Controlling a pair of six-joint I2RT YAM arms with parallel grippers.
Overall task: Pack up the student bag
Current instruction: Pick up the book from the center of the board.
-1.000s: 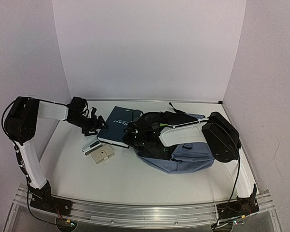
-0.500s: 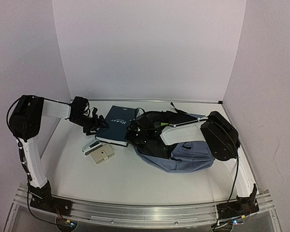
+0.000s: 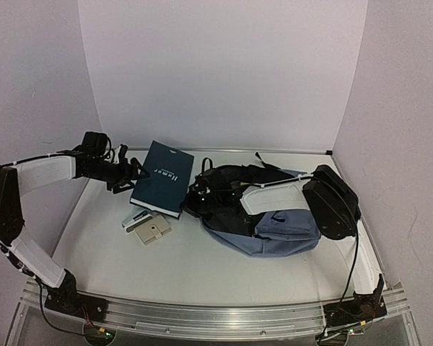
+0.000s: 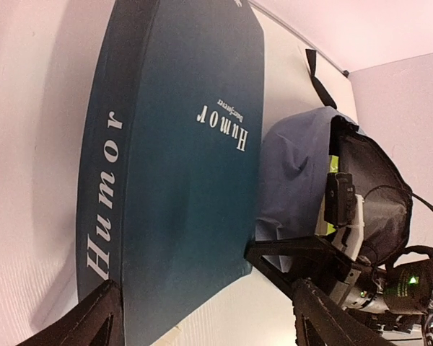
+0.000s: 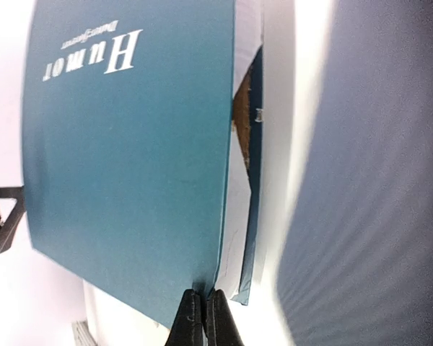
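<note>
The grey-blue student bag point(image 3: 281, 231) lies right of centre with its dark mouth open toward the left; its fabric point(image 4: 296, 166) shows at the right of the left wrist view beside the book. A teal book titled "Humor" point(image 3: 161, 179) is tilted up on the table just left of the bag. My right gripper point(image 3: 193, 200) is at the book's near right corner. In the right wrist view it point(image 5: 204, 317) is shut on the edge of the front cover point(image 5: 130, 166), which is lifted off the pages. My left gripper point(image 3: 128, 175) stands wide open astride the book's spine end point(image 4: 101, 216), one finger point(image 4: 94, 321) by the spine.
A small white and black item point(image 3: 135, 218) and a beige flat case point(image 3: 153, 231) lie on the table in front of the book. White walls close the back and both sides. The right arm's forearm point(image 3: 274, 193) crosses over the bag.
The right gripper has closed on the book's cover. The left arm has swung out left. The book has shifted left and tilted up off the table.
</note>
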